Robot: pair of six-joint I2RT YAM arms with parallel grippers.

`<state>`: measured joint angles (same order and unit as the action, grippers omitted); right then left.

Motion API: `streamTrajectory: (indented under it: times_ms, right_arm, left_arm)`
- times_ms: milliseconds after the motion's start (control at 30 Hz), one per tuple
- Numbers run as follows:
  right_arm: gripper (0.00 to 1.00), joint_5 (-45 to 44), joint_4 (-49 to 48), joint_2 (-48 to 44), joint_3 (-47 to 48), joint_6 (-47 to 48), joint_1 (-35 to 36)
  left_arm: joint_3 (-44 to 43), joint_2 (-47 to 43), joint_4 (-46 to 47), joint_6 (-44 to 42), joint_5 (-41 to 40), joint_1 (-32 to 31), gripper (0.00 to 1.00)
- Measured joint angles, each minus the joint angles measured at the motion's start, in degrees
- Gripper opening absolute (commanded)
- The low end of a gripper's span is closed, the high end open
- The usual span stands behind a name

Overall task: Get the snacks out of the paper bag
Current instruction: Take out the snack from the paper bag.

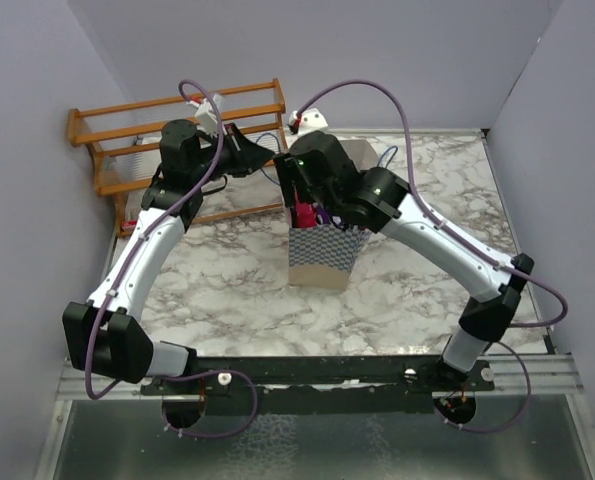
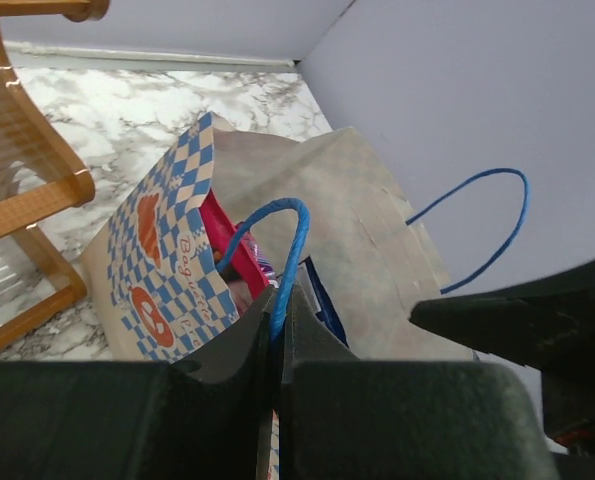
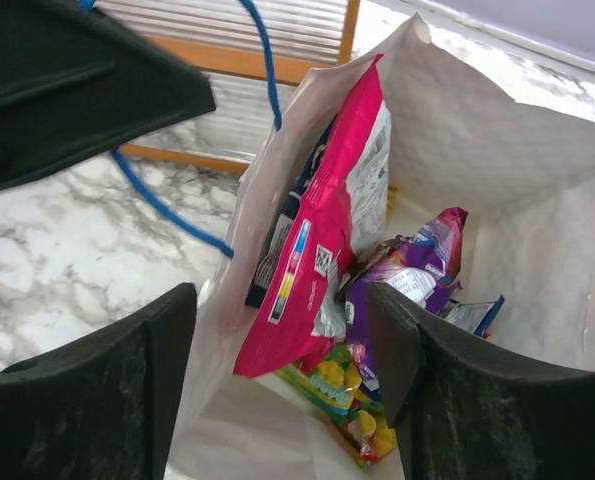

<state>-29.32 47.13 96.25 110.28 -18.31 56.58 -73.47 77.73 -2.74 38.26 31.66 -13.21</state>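
Note:
The cream paper bag (image 1: 322, 262) stands upright mid-table, checkered side facing me. My left gripper (image 1: 265, 160) is shut on its near blue cord handle (image 2: 280, 268), holding the bag's mouth open. My right gripper (image 1: 303, 205) is open just over the mouth; in the right wrist view (image 3: 282, 370) its left finger is outside the bag wall and its right finger is inside. Inside the bag (image 3: 497, 150) stand a magenta-pink packet (image 3: 317, 260), a dark purple packet (image 3: 417, 270), a yellow-green candy pack (image 3: 349, 392) and a blue packet's corner (image 3: 474, 315). The magenta packet also shows in the left wrist view (image 2: 222, 240).
A wooden rack (image 1: 177, 125) stands at the back left, close behind the left gripper; it also shows in the left wrist view (image 2: 27, 190). The marble table (image 1: 227, 270) is walled by grey panels on the left, back and right. The second blue handle (image 2: 487, 225) loops free.

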Motion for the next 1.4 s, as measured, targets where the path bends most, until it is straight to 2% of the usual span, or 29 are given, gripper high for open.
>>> streamTrajectory:
  times_ms: [133, 300, 667, 767, 900, 1000, 1067, 1400]
  right_arm:
    - [0.62, -3.96, 3.61, 5.97, 5.7, -0.09, 0.0]
    - [0.51, -7.63, 6.05, 10.34, 6.8, -0.07, 0.0]
    - [0.49, -9.29, 7.74, 13.64, 7.54, 0.57, 0.0]
    - [0.35, -9.73, 7.96, 13.92, 7.61, 0.59, 0.0]
    - [0.33, -10.43, 8.76, 15.15, 8.83, 0.37, 0.0]
    - [0.11, -11.06, 9.18, 15.89, 9.84, 0.39, 0.0]
    - [0.02, -11.56, 9.53, 16.11, 10.67, 0.37, 0.0]
    - [0.01, -11.82, 10.8, 15.34, 15.54, 2.19, 0.0]
  left_arm:
    - [3.13, -1.07, 4.22, 0.26, 2.54, 0.02, 0.0]
    - [6.45, -2.4, 8.46, 0.52, 5.14, 0.11, 0.0]
    - [8.59, -2.62, 10.82, 0.7, 8.66, 2.51, 0.0]
    - [9.57, -2.62, 11.76, 0.92, 9.6, 2.93, 0.0]
    - [10.32, -2.78, 11.69, 0.57, 10.01, 2.97, 0.0]
    - [10.73, -3.15, 11.41, 0.02, 10.05, 2.97, 0.0]
    - [10.75, -3.48, 11.23, -0.39, 10.1, 2.97, 0.0]
    - [10.8, -4.11, 11.47, -1.09, 10.8, 2.97, 0.0]
